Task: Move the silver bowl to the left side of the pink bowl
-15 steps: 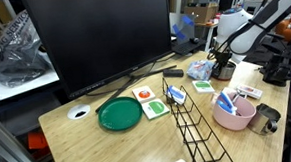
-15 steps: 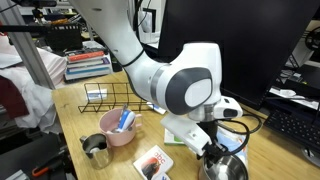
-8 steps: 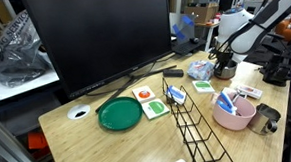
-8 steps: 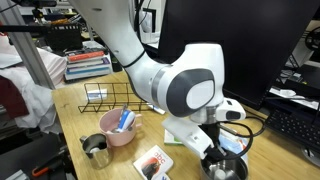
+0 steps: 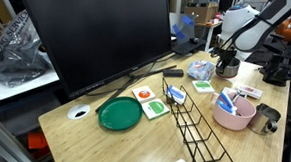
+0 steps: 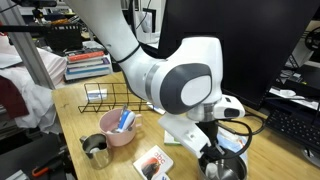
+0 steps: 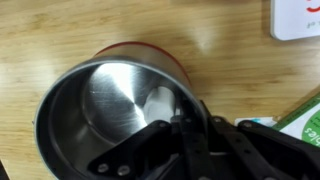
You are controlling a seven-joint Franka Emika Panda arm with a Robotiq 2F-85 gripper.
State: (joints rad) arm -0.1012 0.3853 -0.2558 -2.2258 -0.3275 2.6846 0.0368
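The silver bowl fills the wrist view, shiny with a dark inside. My gripper is shut on its right rim, one finger inside and one outside. In both exterior views the gripper sits over the silver bowl at the table's edge. The pink bowl holds blue and white items and stands apart from the silver bowl. The wrist view does not show the pink bowl.
A small grey metal cup stands beside the pink bowl. A black wire rack, a green plate, picture cards and a large monitor also occupy the wooden table.
My gripper has shifted slightly and closed on the silver bowl's rim. The bowl has moved slightly with it. Nothing else has moved.
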